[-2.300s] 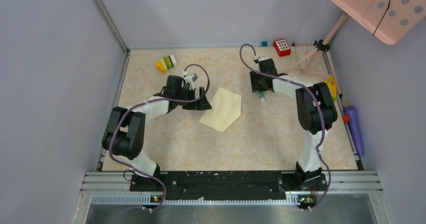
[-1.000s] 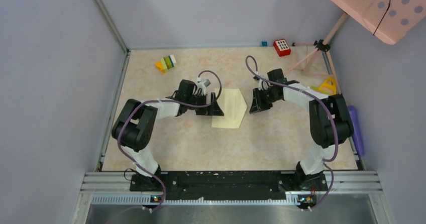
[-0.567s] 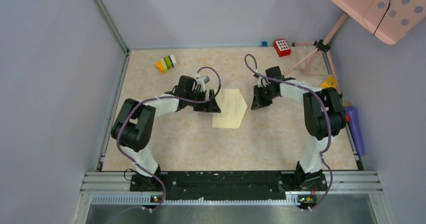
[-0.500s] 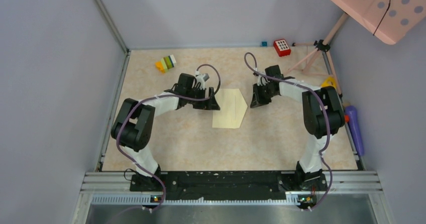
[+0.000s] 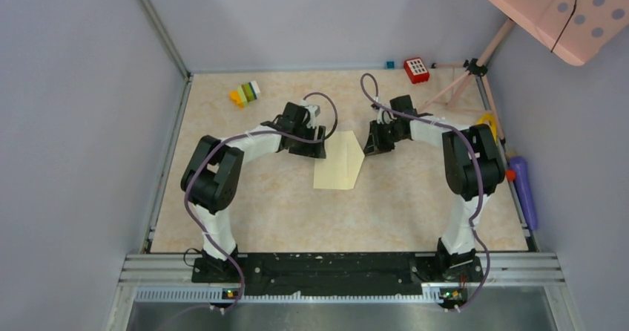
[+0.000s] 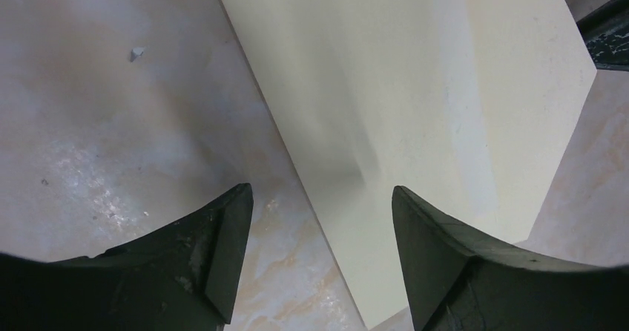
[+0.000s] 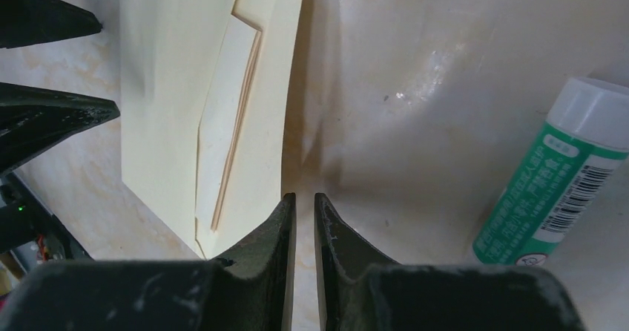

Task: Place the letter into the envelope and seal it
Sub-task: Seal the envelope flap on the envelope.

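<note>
Envelope (image 5: 340,162): one edge beneath left gripper (image 6: 319,205), jaws apart; pointed flap just beside right gripper (image 7: 300,201), jaws nearly together, empty.

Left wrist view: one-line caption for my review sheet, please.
Left gripper open, one finger on each side of the envelope's edge, above the table.

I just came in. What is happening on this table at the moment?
Two robot arms are working on a cream envelope lying in the middle of the table. The left claw is open and straddles the envelope's left edge, half over paper and half over bare table. The right claw, almost closed, sits at the envelope's pointed right side; whether it pinches the paper is unclear. A green glue stick is close beside it, untouched.
</note>
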`<state>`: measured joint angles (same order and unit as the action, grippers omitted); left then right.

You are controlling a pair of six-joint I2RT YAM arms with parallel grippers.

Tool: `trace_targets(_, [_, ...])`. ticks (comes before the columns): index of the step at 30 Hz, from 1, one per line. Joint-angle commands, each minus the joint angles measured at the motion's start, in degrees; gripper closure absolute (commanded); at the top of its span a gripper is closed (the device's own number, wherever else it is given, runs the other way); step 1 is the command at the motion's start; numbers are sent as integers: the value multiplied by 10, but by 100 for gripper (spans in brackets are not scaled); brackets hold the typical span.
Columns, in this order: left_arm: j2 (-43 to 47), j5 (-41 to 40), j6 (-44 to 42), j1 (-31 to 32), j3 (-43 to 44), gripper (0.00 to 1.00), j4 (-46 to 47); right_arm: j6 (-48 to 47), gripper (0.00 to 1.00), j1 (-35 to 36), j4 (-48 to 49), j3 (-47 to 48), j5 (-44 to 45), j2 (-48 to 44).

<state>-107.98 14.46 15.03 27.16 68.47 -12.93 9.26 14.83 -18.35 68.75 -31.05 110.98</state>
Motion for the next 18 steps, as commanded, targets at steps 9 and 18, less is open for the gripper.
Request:
trace_targets(9, [-47,4,19,7,4,37,-34,49,87,-5,57,-1,-120,-6])
trace_targets(18, [-72,3,24,15,7,70,-43,90,87,6,86,14,-153,11])
